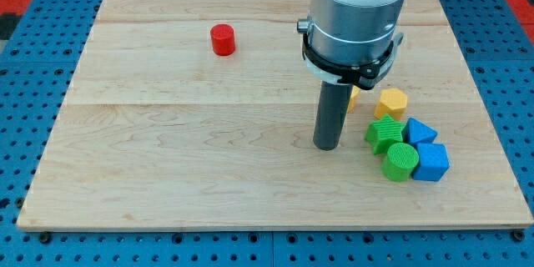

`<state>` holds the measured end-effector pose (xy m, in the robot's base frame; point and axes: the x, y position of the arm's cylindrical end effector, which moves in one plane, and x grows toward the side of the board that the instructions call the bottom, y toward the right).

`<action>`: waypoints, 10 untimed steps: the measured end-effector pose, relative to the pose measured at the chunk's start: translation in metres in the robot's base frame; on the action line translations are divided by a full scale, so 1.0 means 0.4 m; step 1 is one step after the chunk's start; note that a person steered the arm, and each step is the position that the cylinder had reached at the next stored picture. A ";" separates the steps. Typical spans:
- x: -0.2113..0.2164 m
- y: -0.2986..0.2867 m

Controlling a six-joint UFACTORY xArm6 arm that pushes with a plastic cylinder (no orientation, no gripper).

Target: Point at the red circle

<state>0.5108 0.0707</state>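
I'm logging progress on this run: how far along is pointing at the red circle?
Nothing looks done yet. My tip rests on the board just to the view's left of the green block in the cluster at the view's right. The red circle sits alone toward the view's top left, well apart from my tip. Left to do: travel up and left across the bare wood until my tip is beside it.

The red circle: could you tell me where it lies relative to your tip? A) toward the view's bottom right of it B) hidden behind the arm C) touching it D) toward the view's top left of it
D: the red circle sits alone toward the view's top left, well apart from my tip.
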 end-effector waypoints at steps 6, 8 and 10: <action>-0.339 -0.234; -0.457 -0.229; -0.503 -0.287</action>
<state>0.3095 -0.0442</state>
